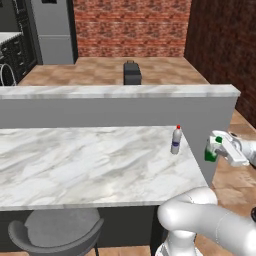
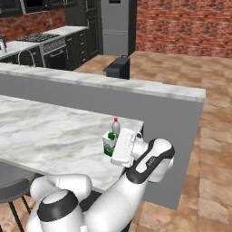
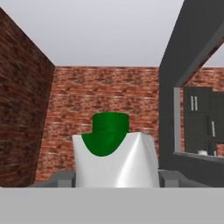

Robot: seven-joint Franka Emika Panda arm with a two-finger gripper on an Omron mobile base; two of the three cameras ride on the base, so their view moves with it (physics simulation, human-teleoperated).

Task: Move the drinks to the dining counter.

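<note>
My gripper [image 1: 218, 146] is shut on the short green-and-white carton [image 1: 210, 154], holding it in the air just off the right end of the dining counter [image 1: 75, 160]. The hand view has the carton [image 3: 114, 159] filling the gap between the two fingers [image 3: 61, 178], green cap upward. In the right base view the carton [image 2: 108, 145] hangs at the front of my gripper [image 2: 116, 144]. A slim clear bottle with a red cap [image 1: 176, 140] stands upright on the marble slab near its right edge, close to the left of the carton; the same bottle [image 2: 116, 127] shows just behind the carton.
A higher grey ledge [image 1: 120, 91] with a grey wall runs behind the counter. A dark toaster [image 1: 132, 73] sits beyond it. A grey round stool [image 1: 55, 230] stands under the counter's front edge. Brick walls close off the right and back.
</note>
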